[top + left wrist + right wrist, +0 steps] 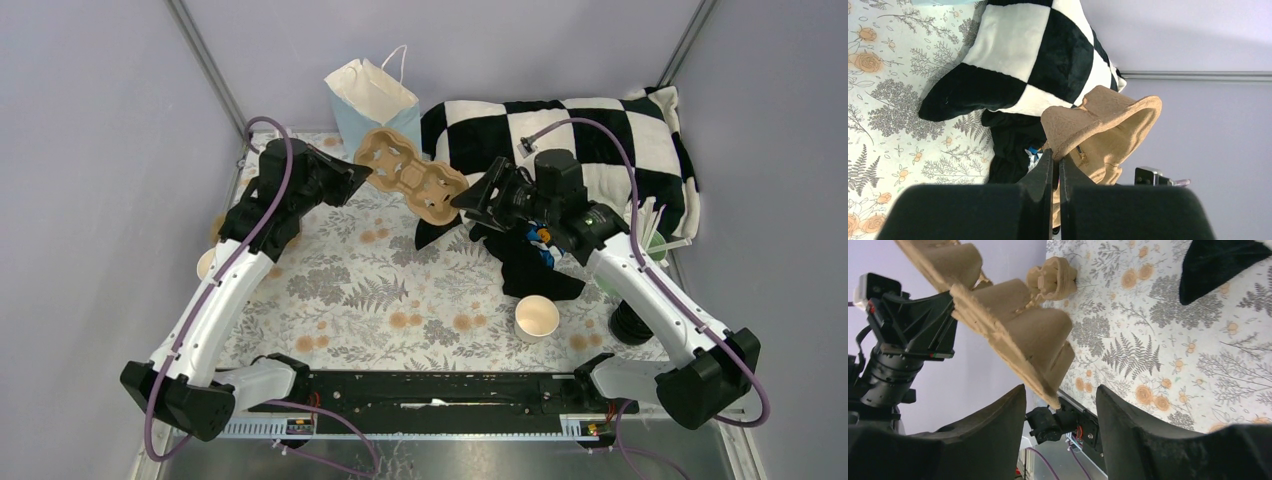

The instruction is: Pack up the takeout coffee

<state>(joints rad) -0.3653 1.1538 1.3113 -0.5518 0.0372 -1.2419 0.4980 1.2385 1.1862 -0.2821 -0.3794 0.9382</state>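
Observation:
The takeout coffee, a lidless cream paper cup (pixel 537 318), stands upright on the floral tablecloth in front of the right arm, with neither gripper near it. A brown pulp cup carrier (pixel 410 175) (pixel 1098 125) (pixel 1013 335) hangs in the air at the back, between the two arms. My left gripper (pixel 365 178) (pixel 1056 160) is shut on the carrier's left rim. My right gripper (pixel 462 200) (pixel 1060 395) is open at the carrier's other end, and that rim's edge sits in the gap between its fingers without touching either one.
A pale blue paper bag (pixel 370 100) stands open at the back. A black-and-white checkered pillow (pixel 600 140) lies at the back right, with a black cloth (pixel 530 265) in front of it. A mint-green cup of straws (pixel 650 240) and a black round object (pixel 630 322) are at the right edge. More cups (pixel 205 262) are at the left edge.

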